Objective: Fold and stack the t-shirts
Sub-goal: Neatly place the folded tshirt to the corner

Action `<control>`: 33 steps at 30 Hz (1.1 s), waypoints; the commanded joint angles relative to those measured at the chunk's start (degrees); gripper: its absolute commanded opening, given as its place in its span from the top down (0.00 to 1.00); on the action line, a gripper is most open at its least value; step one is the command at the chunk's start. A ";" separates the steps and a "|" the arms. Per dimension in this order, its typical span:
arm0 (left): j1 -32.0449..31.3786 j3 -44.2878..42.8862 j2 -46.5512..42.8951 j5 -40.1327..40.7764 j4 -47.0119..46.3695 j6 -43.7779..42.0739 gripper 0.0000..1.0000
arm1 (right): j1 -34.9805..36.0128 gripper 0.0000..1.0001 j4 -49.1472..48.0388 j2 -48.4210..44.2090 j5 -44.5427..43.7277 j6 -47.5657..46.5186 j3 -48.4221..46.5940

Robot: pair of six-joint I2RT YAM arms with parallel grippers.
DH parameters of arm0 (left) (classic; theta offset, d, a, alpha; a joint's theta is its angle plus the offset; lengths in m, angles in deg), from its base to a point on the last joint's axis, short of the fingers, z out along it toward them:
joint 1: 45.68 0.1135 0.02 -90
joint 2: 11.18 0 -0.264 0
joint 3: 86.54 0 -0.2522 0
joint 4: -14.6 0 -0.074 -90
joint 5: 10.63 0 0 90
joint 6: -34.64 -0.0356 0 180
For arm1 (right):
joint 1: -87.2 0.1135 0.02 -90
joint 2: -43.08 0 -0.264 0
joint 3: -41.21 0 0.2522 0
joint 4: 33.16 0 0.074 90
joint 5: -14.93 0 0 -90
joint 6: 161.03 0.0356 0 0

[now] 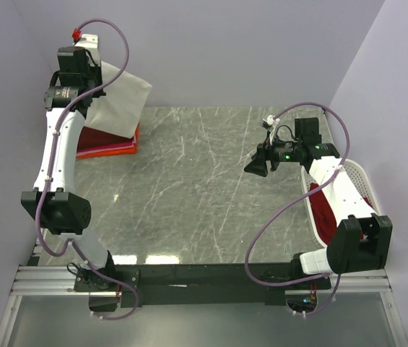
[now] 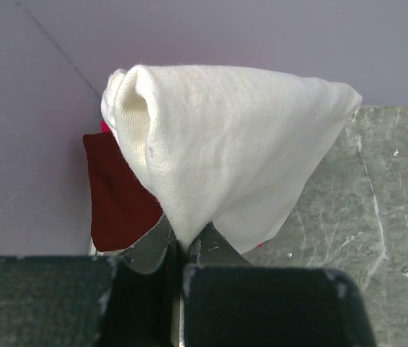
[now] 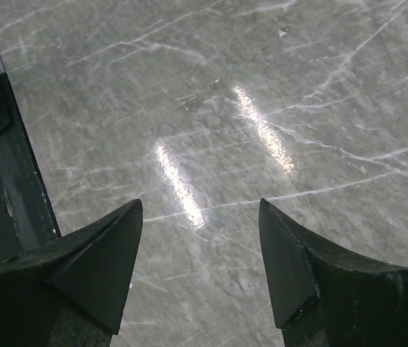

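Left claw point(image 2: 183, 254): pressed together on a corner of the white shirt point(image 2: 225, 144).
White shirt: held up off the table point(image 2: 377, 217), bunched at the claw and spread out ahead of it. It looks folded, but that is not sure.
Under it: a maroon shirt point(image 2: 117, 195) is seen just below and to the left. It is part of the stack point(image 1: 108, 147) in the far left corner.
Touching or not: it cannot be told if the white shirt rests on the stack.
Right claw point(image 3: 200, 269): fingers wide apart, nothing held, bare table below.
Basket point(image 1: 360, 176): at the right edge, beside the right arm. A dark red shirt point(image 1: 325, 211) is inside.
Nearer arm: the left arm is right at the stack. The right claw is well apart from it, but near the basket.
Next move, a guess: the white shirt is to be laid straight down on the stack, then let go.
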 commanded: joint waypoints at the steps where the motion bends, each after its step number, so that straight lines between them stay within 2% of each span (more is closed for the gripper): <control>1: 1.08 -1.99 0.00 -3.21 -4.96 1.71 1.00 | -0.47 0.28 0.01 -1.18 0.26 -0.87 0.19; 22: 14.34 -6.21 13.89 -11.12 -9.09 7.60 1.00 | -1.09 0.28 1.24 0.49 0.43 -2.10 -0.07; 33: 19.18 -7.97 22.15 -10.78 -11.38 9.97 1.00 | -1.18 0.28 2.12 1.72 -0.27 -2.63 -0.51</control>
